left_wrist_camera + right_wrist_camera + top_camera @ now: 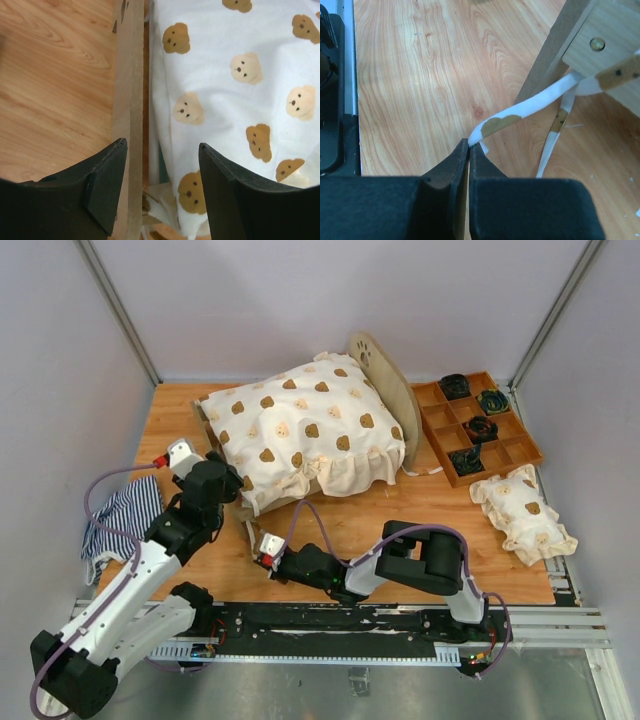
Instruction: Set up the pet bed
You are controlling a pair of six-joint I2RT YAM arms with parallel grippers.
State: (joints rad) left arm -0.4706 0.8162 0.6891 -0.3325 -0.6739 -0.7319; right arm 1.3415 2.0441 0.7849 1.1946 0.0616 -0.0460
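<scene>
Left pincer (162, 145) apart, straddling one side board of the bed (131, 75); cover (225, 100) sits by its right finger. Right pincer (469, 145) clamped on tie (520, 107), bed leg just ahead. Probably holding it taut for fastening.

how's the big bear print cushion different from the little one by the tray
The big cushion is far larger than the small pillow. The big cushion lies on the pet bed; the small pillow lies on the bare table beside the tray. The right gripper pinches a printed tie by the big cushion; nothing touches the small pillow. Both are cream with bear faces and frilled edges.
</scene>
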